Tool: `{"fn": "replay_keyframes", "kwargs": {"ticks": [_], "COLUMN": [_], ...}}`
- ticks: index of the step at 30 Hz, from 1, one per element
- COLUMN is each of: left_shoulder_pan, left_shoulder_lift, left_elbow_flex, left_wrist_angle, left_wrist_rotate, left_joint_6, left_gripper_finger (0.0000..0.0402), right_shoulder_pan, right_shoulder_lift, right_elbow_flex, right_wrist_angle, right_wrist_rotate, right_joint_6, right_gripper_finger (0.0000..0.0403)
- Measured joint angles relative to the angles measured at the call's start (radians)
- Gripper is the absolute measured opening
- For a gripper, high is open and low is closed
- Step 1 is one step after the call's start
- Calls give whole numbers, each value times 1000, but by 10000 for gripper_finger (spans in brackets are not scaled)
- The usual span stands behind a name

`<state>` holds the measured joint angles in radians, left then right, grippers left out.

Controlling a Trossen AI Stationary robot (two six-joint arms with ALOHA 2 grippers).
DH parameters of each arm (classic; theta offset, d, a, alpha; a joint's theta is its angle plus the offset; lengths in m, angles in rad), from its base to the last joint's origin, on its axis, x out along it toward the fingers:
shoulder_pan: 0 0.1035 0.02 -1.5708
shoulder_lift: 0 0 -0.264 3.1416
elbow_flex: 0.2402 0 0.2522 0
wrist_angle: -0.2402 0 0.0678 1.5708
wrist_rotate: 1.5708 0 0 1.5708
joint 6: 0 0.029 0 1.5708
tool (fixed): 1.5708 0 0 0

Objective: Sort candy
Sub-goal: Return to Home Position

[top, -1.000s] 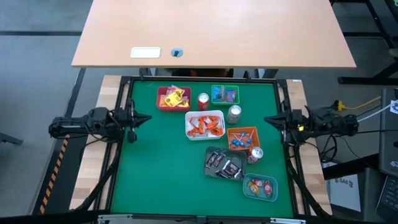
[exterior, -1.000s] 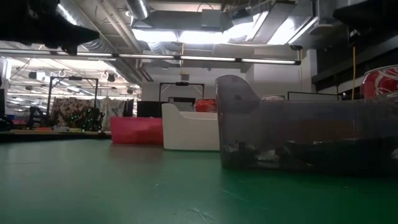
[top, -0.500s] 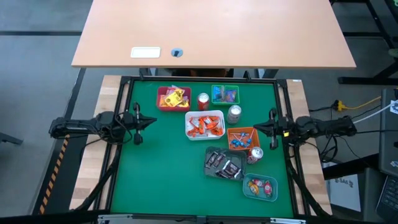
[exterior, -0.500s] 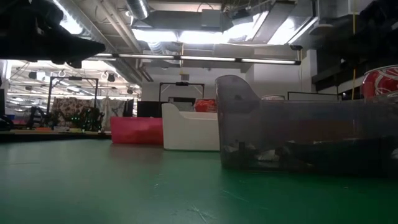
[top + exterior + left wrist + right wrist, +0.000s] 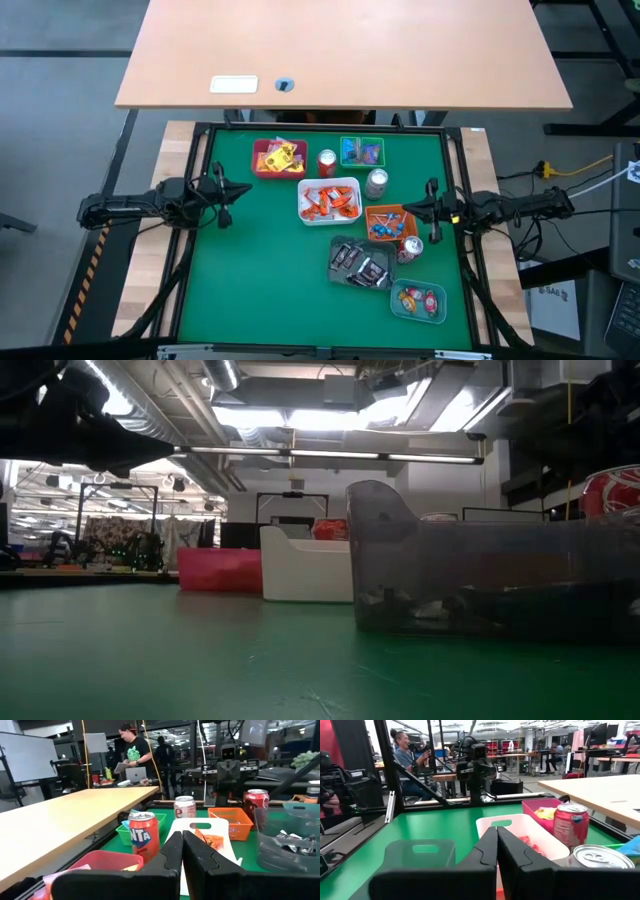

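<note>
Over the tabletop (image 5: 260, 280), seen from above, the left gripper (image 5: 240, 190) and right gripper (image 5: 410, 207) had crept inward from the edges. The candy (image 5: 328, 203) lay in the trays (image 5: 329, 181), none loose. Low down, the left arm (image 5: 90, 440) had slid further in. The left wrist view showed fingers (image 5: 172, 851) closed on nothing, and the right wrist view the same. Sorting looked finished.

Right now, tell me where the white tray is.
In the high view the white tray sits near the middle of the green mat, below the red soda can, with the silver can upper right and the orange tray lower right of it.
</note>
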<state>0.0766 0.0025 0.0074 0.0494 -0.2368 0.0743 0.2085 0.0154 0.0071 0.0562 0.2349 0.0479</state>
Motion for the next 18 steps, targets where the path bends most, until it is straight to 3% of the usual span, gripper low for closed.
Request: {"fn": "replay_keyframes", "kwargs": {"ticks": [5,10,18], "left_shoulder_pan": [0,0,0], "left_shoulder_lift": [1,4,4], "left_elbow_flex": [0,0,0], "left_wrist_angle": [-3,-16,-22], "left_wrist_rotate": [26,95,131], "left_joint_6": [-45,-99,-125], "left_gripper_finger": [2,2,2], "right_shoulder_pan": [0,0,0], "right_shoulder_lift": [0,0,0], "right_elbow_flex": [0,0,0], "right_wrist_angle": [-3,-19,-22], "right_wrist_rotate": [-27,-119,-124], "right_joint_6": [0,-1,0], "right_gripper_finger": [3,3,3]}}
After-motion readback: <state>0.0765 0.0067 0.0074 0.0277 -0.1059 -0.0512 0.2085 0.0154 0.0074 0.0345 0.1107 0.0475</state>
